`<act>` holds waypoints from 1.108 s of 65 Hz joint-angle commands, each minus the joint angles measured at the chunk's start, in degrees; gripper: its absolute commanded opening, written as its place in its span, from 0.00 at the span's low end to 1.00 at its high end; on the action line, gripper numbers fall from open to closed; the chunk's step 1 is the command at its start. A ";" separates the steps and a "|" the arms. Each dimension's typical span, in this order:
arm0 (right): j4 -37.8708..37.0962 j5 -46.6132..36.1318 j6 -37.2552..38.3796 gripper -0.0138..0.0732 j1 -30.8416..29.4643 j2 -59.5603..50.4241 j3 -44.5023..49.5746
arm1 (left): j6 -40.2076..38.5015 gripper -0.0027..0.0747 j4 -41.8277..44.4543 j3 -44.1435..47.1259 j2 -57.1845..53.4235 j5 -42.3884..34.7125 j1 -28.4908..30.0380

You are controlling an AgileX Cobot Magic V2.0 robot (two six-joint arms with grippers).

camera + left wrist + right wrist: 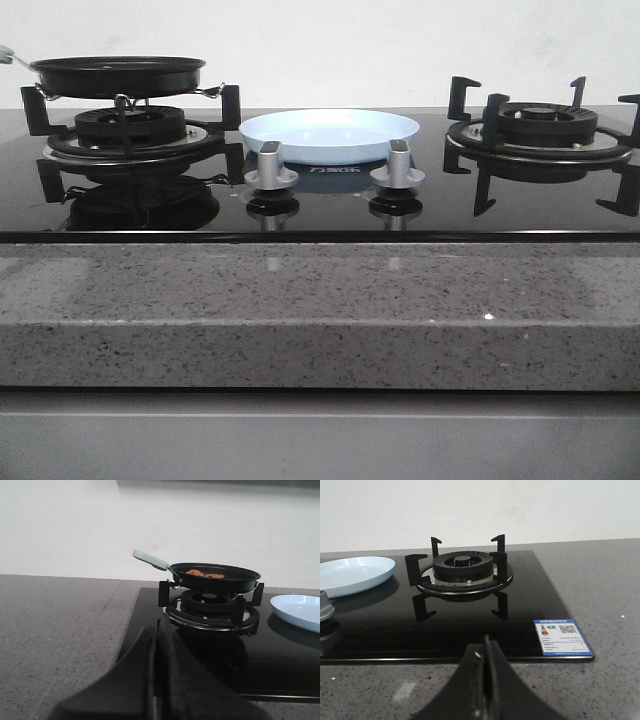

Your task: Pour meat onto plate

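Golden-brown meat [205, 573] lies in a black frying pan [215, 577] with a pale-green handle [150, 559]; the pan [118, 75] rests on the left burner. The pale-blue plate [330, 134] sits empty at the middle of the hob, between the burners, and its edge shows in both wrist views [296, 610] [354, 574]. My left gripper [158, 630] is shut with nothing in it, low over the hob's front left edge, short of the pan. My right gripper [485, 645] is shut and empty above the counter, in front of the right burner. Neither arm shows in the front view.
The left burner grate [130, 130] holds the pan; the right burner grate [540, 125] is bare. Two silver knobs [271, 165] [398, 165] stand in front of the plate. The grey stone counter [320, 300] runs along the front. A label [562, 637] sticks on the glass corner.
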 commanded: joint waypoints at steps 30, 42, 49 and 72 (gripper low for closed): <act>-0.77 -4.89 -0.46 0.08 -0.24 -0.94 -0.27 | -0.31 0.01 -0.39 0.33 -0.91 -4.82 -0.35; -1.84 -4.80 -1.59 0.08 -0.23 -0.94 -0.27 | -0.31 0.01 -0.70 0.20 -0.91 -6.63 -0.35; -2.36 -5.25 -1.59 0.08 -0.23 -0.94 -0.33 | -0.31 0.01 -0.80 -0.78 -0.91 -6.63 -0.35; -2.76 0.82 -1.59 0.08 -0.23 -0.52 -10.65 | -0.31 0.01 -0.44 -16.94 -0.49 4.07 -0.35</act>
